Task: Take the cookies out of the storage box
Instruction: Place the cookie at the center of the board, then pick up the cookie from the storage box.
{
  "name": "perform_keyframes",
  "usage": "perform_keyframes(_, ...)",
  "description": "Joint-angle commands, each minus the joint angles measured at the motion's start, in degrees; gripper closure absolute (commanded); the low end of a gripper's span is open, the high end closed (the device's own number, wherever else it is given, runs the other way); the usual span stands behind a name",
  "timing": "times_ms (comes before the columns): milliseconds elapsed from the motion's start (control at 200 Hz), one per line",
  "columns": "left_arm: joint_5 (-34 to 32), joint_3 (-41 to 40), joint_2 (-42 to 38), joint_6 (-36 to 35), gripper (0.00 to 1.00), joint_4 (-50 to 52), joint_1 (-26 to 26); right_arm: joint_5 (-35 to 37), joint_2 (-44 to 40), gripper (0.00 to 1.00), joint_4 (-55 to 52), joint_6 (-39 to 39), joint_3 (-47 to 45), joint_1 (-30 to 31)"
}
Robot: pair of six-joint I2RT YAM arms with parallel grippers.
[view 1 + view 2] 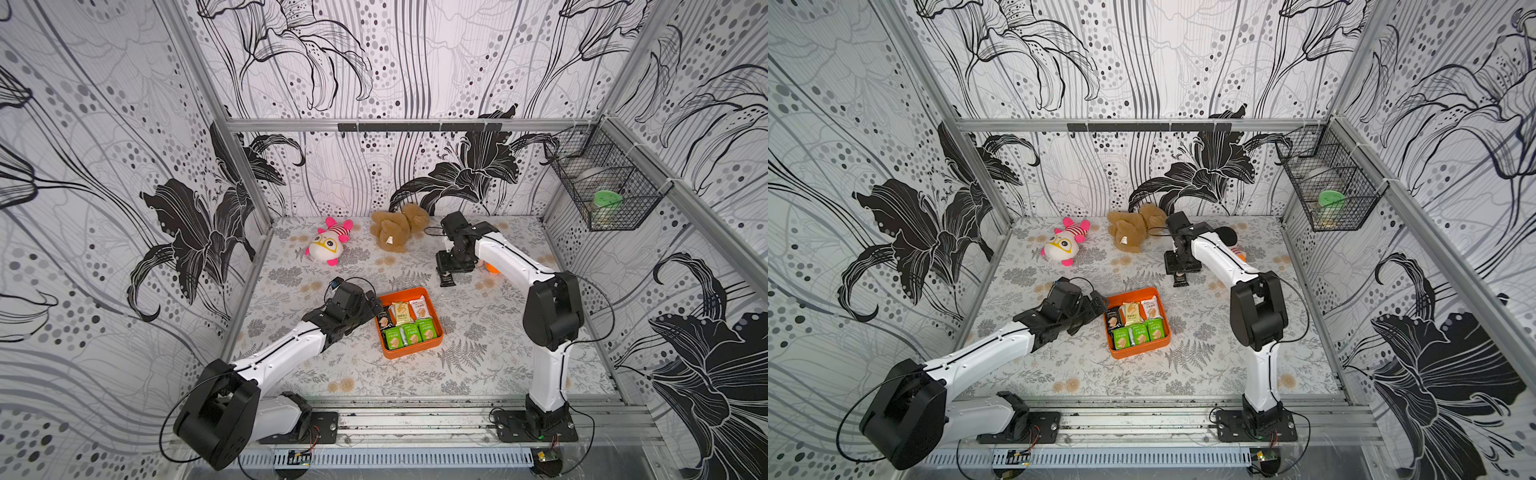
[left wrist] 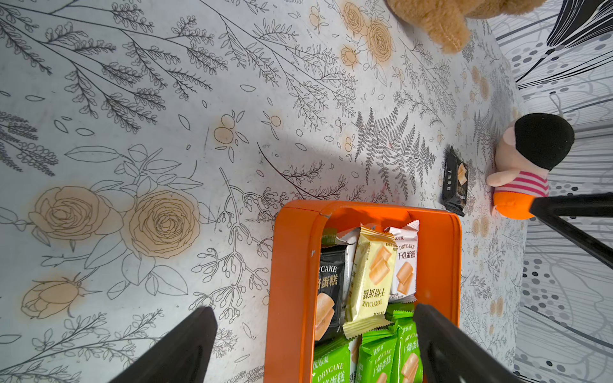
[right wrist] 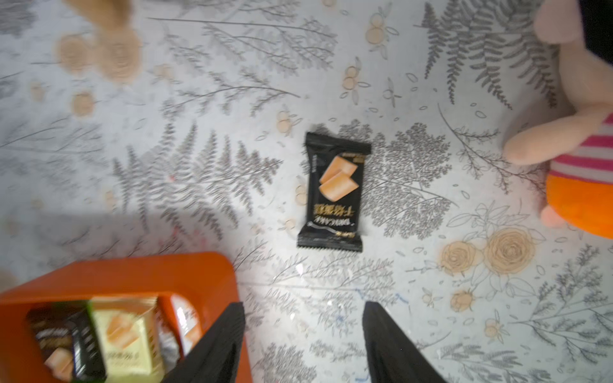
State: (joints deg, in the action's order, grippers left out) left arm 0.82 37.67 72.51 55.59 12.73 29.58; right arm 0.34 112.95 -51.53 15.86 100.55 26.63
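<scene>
The right hand (image 3: 302,310) was seen with its fingers apart and nothing between them, held low over the worktop (image 3: 431,83). Just ahead of it a black packet (image 3: 333,190) lay flat, outside the orange box (image 3: 132,275) and clear of its corner. The left hand (image 2: 313,313) was spread wide and empty as well, set astride one wall of the box. One finger was placed outside over the worktop, the other above the green packets (image 2: 378,358). The other cookies (image 1: 409,328) were packed inside the box near the middle of the worktop: green ones in a row, with a black, a cream and a white one beside them. One packet was judged to be out and the rest not yet taken, and the step in hand was taken to be the right hand's reach for the black packet outside the box. For that, both fingers would have to be brought forward, lowered over that packet and closed across its narrow width. The exact count in the box could not be settled, since packets overlapped and one corner was covered by the left hand in both top views. The right wrist view was blurred, and a plush doll (image 3: 580,159) beside the black packet was cut off at its edge.
</scene>
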Motion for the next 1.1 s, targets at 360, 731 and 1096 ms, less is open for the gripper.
perform_keyframes(360, -0.1, -3.5, -0.4, -0.4, 0.03, -2.5, 0.3, 1.4, 2.1, 0.43, -3.8, 10.9, -1.5, 15.5)
perform_keyframes(731, -3.3, -6.4, -6.3, -0.9, 0.03, 0.8, 0.1, 9.6, 7.0, 0.41, -5.4, 15.0, -1.0, 17.0)
perform_keyframes(1096, -4.2, -5.5, -7.0, -1.8, 0.03, 2.7, 0.1, 10.5, 9.3, 0.41, -4.7, 18.6, -1.9, 17.0)
